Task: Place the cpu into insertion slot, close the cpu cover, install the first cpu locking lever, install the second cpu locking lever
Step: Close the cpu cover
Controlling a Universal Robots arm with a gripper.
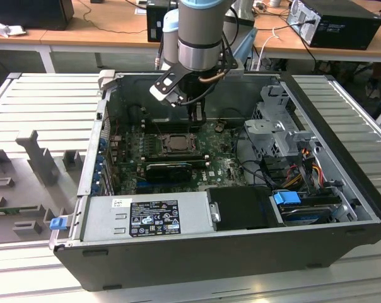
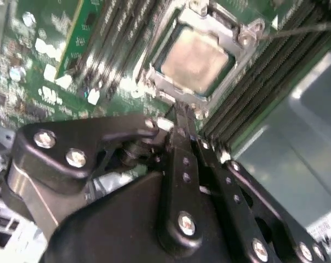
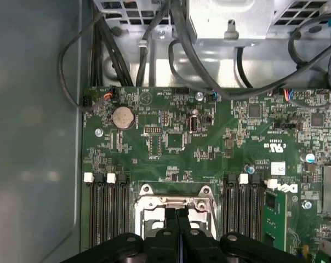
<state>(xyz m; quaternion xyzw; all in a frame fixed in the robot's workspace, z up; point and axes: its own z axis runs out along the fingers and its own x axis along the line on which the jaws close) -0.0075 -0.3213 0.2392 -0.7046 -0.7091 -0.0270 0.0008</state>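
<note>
While looking down into the open computer case (image 1: 228,255): green circuit board (image 1: 225,167) flat on its floor, silver power supply box (image 1: 146,214) along the near wall, drive cage (image 1: 272,129) and loose cables (image 1: 304,164) toward the exterior view's right. Seated in the insertion slot (image 1: 162,142) on that board, the cpu (image 2: 195,55), lying flat, pale face up; square, so no long axis to name. Framing it, flat and down, the cpu cover (image 2: 223,30). Close over the slot's edge, the gripper (image 2: 182,112), tips pinched together, nothing seen between them; contact with the slot not to be told. Flanking the slot in the first wrist view, long black memory slots (image 3: 105,213). Under the case, a slatted grey metal table (image 1: 45,101); behind, wooden desks (image 1: 102,35) bearing a black computer (image 1: 342,22).
</note>
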